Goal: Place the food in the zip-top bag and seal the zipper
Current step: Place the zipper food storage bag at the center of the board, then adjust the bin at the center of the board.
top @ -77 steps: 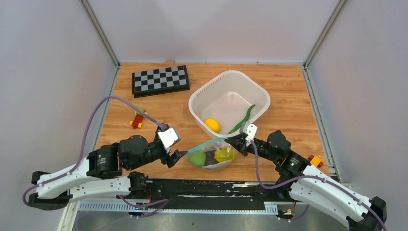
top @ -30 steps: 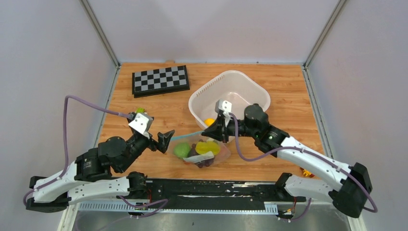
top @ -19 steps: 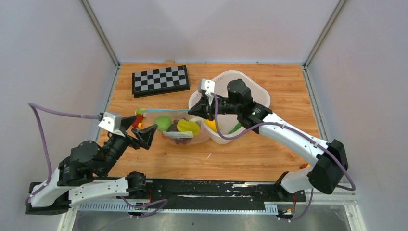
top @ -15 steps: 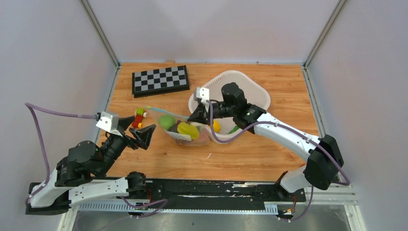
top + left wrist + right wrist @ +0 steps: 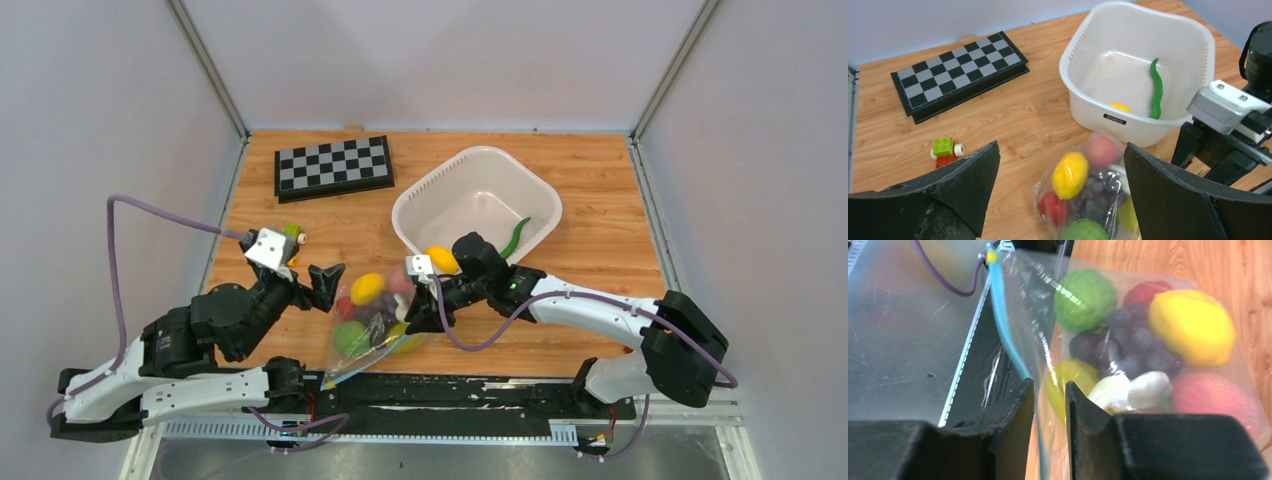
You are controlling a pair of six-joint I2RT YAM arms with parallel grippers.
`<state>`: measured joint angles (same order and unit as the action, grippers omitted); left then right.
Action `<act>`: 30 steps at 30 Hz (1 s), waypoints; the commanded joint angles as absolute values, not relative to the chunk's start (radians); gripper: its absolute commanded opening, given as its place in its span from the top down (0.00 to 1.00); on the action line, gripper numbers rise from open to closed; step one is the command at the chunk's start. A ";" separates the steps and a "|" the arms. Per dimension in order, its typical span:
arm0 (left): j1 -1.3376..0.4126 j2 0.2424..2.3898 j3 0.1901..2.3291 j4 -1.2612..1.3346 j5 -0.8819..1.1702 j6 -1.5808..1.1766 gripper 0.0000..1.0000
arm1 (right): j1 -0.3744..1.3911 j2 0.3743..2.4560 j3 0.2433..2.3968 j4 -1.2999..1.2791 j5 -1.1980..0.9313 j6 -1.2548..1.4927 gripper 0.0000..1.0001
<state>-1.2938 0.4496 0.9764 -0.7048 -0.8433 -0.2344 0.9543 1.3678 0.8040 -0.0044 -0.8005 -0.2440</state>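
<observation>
The zip-top bag (image 5: pixel 370 320) lies on the table near the front edge, with a lemon (image 5: pixel 367 288), a green fruit (image 5: pixel 350 337), grapes, a strawberry and a peach inside it. Its teal zipper (image 5: pixel 355 365) points toward the near rail. My right gripper (image 5: pixel 415 320) stands at the bag's right edge. In the right wrist view its jaws (image 5: pixel 1049 385) are slightly apart, open, with the zipper (image 5: pixel 1003 320) running loose through the gap. My left gripper (image 5: pixel 318 285) is open wide just left of the bag (image 5: pixel 1088 190). Another lemon (image 5: pixel 441 258) and a green chili (image 5: pixel 515 235) lie in the basket.
The white perforated basket (image 5: pixel 470 152) stands behind the bag, right of centre. A chessboard (image 5: pixel 333 166) lies at the back left. Toy blocks (image 5: pixel 290 232) sit left of the bag. The black rail runs along the near edge under the zipper.
The right arm swung the bag from beside the basket down to the near edge. Its jaws, shut on the zipper before, have parted. The left arm moved up and back, then a little toward the bag.
</observation>
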 commanded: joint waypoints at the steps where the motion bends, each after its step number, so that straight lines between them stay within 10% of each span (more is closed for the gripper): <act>1: -1.292 0.459 0.950 -0.709 -0.842 -0.267 0.00 | 0.952 1.363 0.833 0.133 -0.801 -0.137 0.67; 19: -1.292 0.492 0.756 -0.863 -0.796 -0.749 0.00 | 0.986 1.480 0.973 -0.123 0.106 0.077 0.58; 30: -1.292 0.561 0.704 -0.970 -0.824 -1.016 0.00 | 0.763 1.237 0.710 -0.029 0.084 0.238 0.51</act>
